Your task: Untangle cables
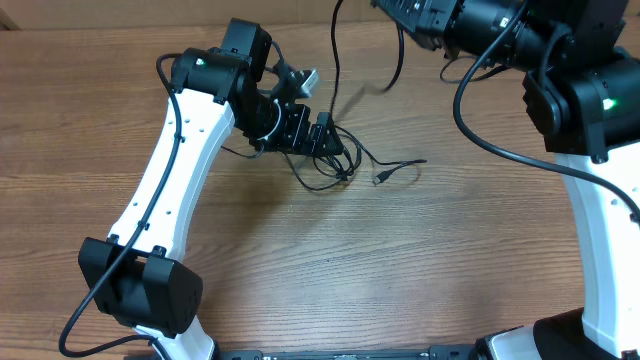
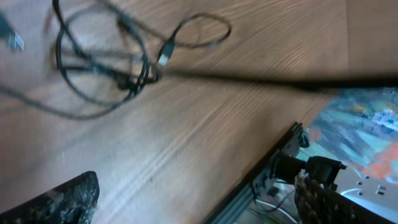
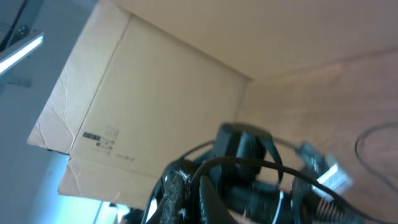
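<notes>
- Left gripper (image 1: 310, 135): jaws spread wide, empty, well above the table (image 1: 300, 260).
- Cables (image 1: 340, 160): loose tangle lying just beside it, one strand rising toward the back.
- Right gripper (image 3: 186, 190): raised at the back, jaws together; any grip unclear.

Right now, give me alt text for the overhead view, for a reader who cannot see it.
The left gripper hangs open over a loose tangle of thin black cables near the middle of a wooden table. The right gripper is up at the top edge, shut, with a black strand dangling beside it.
</notes>
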